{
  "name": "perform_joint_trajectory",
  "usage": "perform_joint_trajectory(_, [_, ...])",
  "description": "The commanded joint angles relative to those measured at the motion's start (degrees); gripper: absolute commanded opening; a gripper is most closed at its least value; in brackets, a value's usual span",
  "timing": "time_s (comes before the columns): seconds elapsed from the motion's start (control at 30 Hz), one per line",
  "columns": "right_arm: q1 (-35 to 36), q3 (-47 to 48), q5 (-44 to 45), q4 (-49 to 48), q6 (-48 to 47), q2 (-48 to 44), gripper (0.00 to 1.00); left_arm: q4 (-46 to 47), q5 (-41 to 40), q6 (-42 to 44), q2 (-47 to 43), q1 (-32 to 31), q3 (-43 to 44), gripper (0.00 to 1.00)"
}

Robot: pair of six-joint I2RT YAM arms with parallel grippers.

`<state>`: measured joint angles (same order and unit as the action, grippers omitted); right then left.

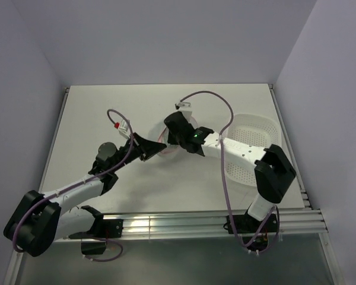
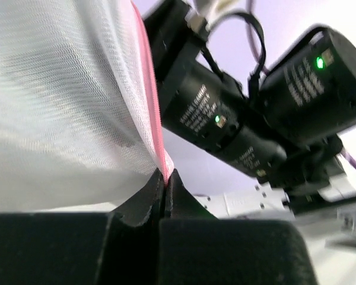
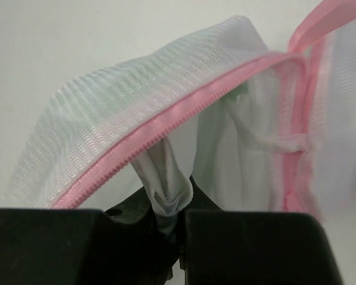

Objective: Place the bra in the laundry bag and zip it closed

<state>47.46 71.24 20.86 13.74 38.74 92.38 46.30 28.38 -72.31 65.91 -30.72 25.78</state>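
The laundry bag [image 1: 168, 149] lies at the table's middle, mostly hidden between both grippers. My left gripper [image 1: 156, 148] is shut on the bag's pink rim [image 2: 160, 160] and holds it up; white mesh [image 2: 59, 89] fills the left of its wrist view. My right gripper [image 1: 173, 134] is shut on a fold of the pale bra [image 3: 166, 190]. The fabric runs up under the bag's lifted mesh flap and its pink zipper edge [image 3: 184, 110], into the opening. More pale fabric [image 3: 237, 142] hangs inside the bag. The zipper is open.
A white perforated plastic basket [image 1: 258, 127] stands on the table at the right, under the right arm's forearm. The right arm's black wrist [image 2: 225, 119] is close in front of the left gripper. Grey walls enclose the table.
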Motion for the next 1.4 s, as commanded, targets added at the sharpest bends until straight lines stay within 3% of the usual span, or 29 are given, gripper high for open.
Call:
perform_joint_trajectory(0.0, [1.49, 2.84, 8.75, 10.24, -2.62, 4.28, 0.00, 9.33, -9.81, -8.36, -2.36, -0.13, -7.03, 0.00])
perform_joint_trajectory(0.17, [1.93, 3.37, 9.20, 11.57, -3.93, 8.43, 0.00, 6.18, -12.82, -7.76, -2.72, -0.22, -10.75, 0.00])
perform_joint_trajectory(0.33, [3.51, 4.96, 7.97, 12.63, -5.52, 10.54, 0.01, -6.64, -15.90, -5.21, -3.59, -1.44, -9.26, 0.00])
perform_joint_trajectory(0.43, [4.30, 5.48, 5.95, 13.16, -6.13, 9.58, 0.20, -17.59, -20.63, -2.93, -4.39, -2.93, -6.89, 0.00])
perform_joint_trajectory(0.47, [4.65, 5.66, 6.03, 13.51, -6.22, 8.53, 0.32, -20.09, -21.34, -2.31, -4.30, -3.29, -5.40, 0.00])
perform_joint_trajectory(0.67, [5.27, 7.15, 1.56, 15.18, -6.49, 4.05, 0.54, -29.95, -23.98, -0.72, -1.75, -4.17, -2.75, 0.00])
perform_joint_trajectory(1.03, [5.10, 6.72, 2.44, 20.89, -3.33, -8.08, 0.71, -36.11, -27.24, -0.90, -2.01, -4.17, -1.96, 0.00])
perform_joint_trajectory(1.13, [4.13, 2.78, 0.15, 20.89, -0.96, -11.42, 0.71, -36.28, -26.80, -0.64, -1.92, -4.17, -1.52, 0.00])
perform_joint_trajectory(1.37, [0.36, -18.20, -10.48, 10.55, 7.74, -23.01, 0.73, -37.60, -26.01, 0.42, -2.01, -4.17, 0.23, 0.00])
